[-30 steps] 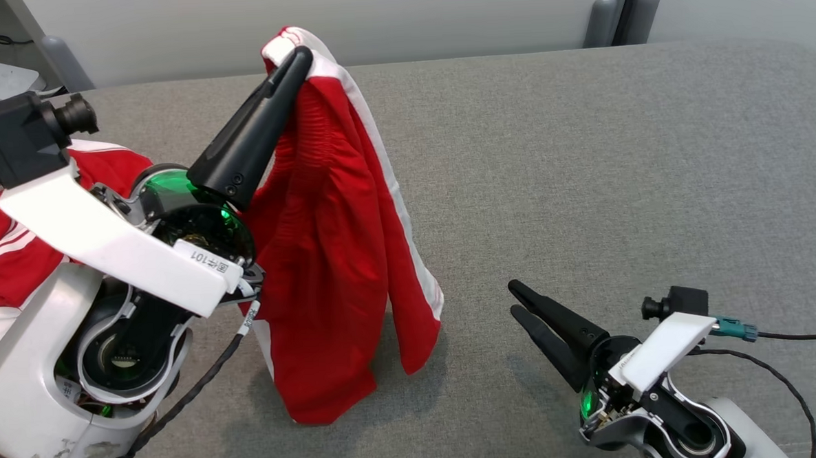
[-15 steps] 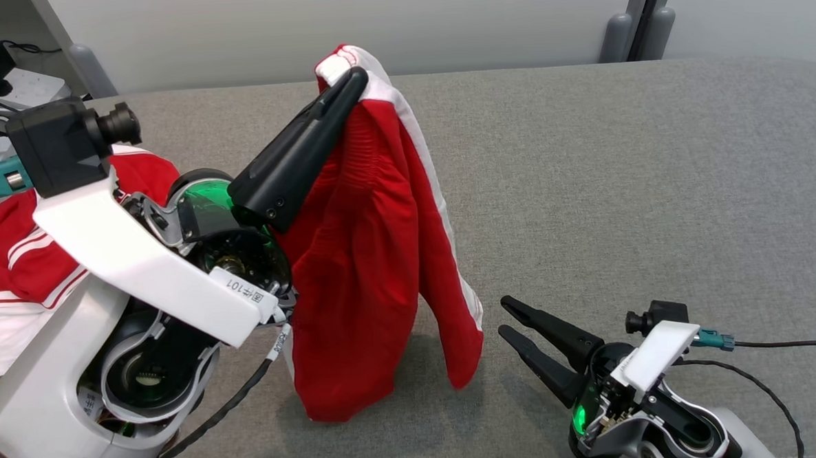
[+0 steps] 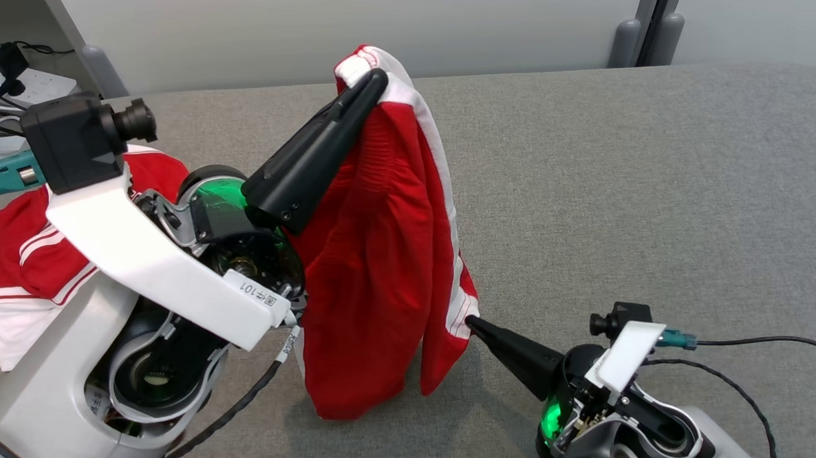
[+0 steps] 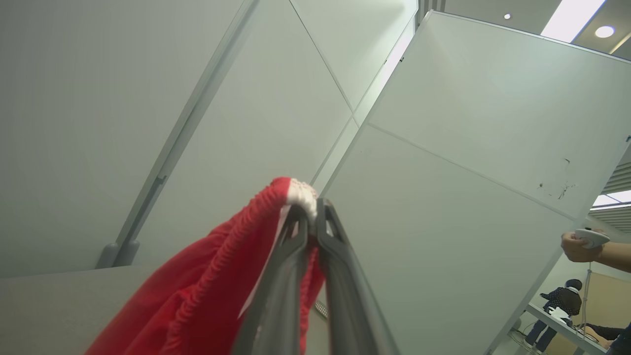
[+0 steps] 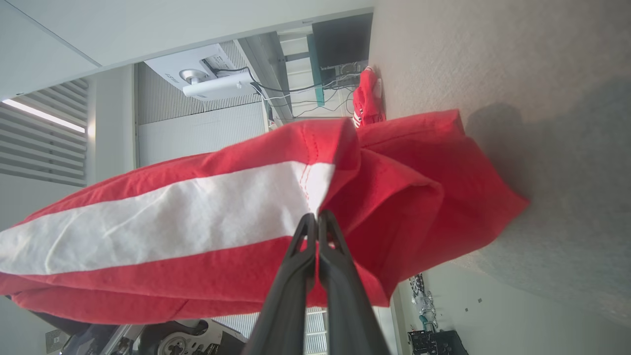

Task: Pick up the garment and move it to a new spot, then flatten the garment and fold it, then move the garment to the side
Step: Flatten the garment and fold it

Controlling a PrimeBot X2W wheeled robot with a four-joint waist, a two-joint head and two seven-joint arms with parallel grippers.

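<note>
1. Two hands on the red shorts: left hand clenched on the waistband, holding them up.
2. Right hand pinched shut on the white-striped hem.
3. The red shorts hang over the counter, near its front edge.

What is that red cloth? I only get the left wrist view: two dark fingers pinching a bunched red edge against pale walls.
Observer: Shorts. The left gripper holds them up by the waistband. They hang down towards a grey table, and the lowest fold seems to hang just clear of it.
Operator: Is the other arm doing anything?
Observer: Yes. The right gripper is shut on the bottom hem, at the end of a white stripe.
Operator: Anything else on the table?
Observer: Another red and white garment lies crumpled at its left end.
</note>
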